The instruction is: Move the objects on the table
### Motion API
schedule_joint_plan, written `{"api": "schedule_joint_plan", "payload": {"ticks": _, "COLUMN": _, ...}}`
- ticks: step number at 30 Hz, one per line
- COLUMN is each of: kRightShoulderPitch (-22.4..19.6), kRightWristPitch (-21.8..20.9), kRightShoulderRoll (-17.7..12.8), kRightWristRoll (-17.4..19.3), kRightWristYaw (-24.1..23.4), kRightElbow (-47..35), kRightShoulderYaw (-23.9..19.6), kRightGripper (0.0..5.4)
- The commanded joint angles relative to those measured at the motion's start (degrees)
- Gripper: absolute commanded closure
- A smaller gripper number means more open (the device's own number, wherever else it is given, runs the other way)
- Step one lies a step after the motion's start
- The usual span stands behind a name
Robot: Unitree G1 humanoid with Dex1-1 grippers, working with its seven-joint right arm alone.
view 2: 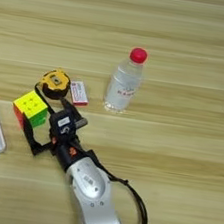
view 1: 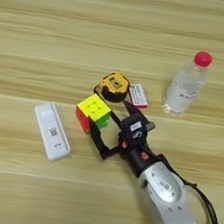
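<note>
Clear red-capped bottle (view 1: 185,87): upright, upper right, cap on, contents not discernible. Pincer (view 1: 105,128): fingers apart, straddling puzzle cube (view 1: 93,111) mid-frame on tabletop (view 1: 54,35).

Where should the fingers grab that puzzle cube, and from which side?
Grip the puzzle cube across its two opposite flat side faces, coming from its lower right, where the open right gripper already brackets it. The tape measure crowds its far side.

Grained wooden table (view 1: 54,35), clear plastic bottle (view 1: 183,91)
</note>
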Motion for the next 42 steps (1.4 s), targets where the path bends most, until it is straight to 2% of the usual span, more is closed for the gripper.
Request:
{"api": "schedule_joint_plan", "payload": {"ticks": 1, "kRightShoulderPitch": -0.8, "kRightWristPitch": -1.06, "kRightShoulderRoll": -0.36, "kRightWristRoll": 0.83, "kRightWristYaw": -2.69, "kRightElbow": -6.22, "kRightShoulderYaw": -4.53, "kRightGripper": 0.05}}
{"api": "schedule_joint_plan", "payload": {"ticks": 4, "kRightShoulderPitch": -0.16, "kRightWristPitch": -0.64, "kRightShoulderRoll": -0.51, "kRightWristRoll": 1.52, "kRightWristYaw": -3.8, "kRightElbow": -7.84, "kRightShoulderYaw": -7.04, "kRightGripper": 0.05}}
{"api": "schedule_joint_plan", "payload": {"ticks": 8, "kRightShoulderPitch": -0.22, "kRightWristPitch": -2.09, "kRightShoulderRoll": -0.92, "kRightWristRoll": 0.69, "kRightWristYaw": -6.73, "kRightElbow": -9.4, "kRightShoulderYaw": -11.57, "kRightGripper": 0.05}}
{"api": "schedule_joint_plan", "payload": {"ticks": 13, "kRightShoulderPitch": -0.47, "kRightWristPitch": -0.48, "kRightShoulderRoll": -0.26, "kRightWristRoll": 1.8, "kRightWristYaw": -10.02, "kRightElbow": -9.93, "kRightShoulderYaw": -16.33, "kRightGripper": 0.05}}
{"api": "schedule_joint_plan", "payload": {"ticks": 22, "kRightShoulderPitch": -0.24, "kRightWristPitch": 1.01, "kRightShoulderRoll": 0.66, "kRightWristRoll": 2.38, "kRightWristYaw": -11.85, "kRightElbow": -8.61, "kRightShoulderYaw": -18.04, "kRightGripper": 0.05}}
{"api": "schedule_joint_plan", "payload": {"ticks": 31, "kRightShoulderPitch": -5.01, "kRightWristPitch": 1.39, "kRightShoulderRoll": -0.05, "kRightWristRoll": 4.16, "kRightWristYaw": -11.26, "kRightElbow": -1.87, "kRightShoulderYaw": -20.57, "kRightGripper": 0.05}}
{"api": "schedule_joint_plan", "payload": {"ticks": 42, "kRightShoulderPitch": -13.19, "kRightWristPitch": 0.33, "kRightShoulderRoll": -2.91, "kRightWristRoll": 5.05, "kRightWristYaw": -9.57, "kRightElbow": 8.15, "kRightShoulderYaw": -22.91, "kRightGripper": 0.05}}
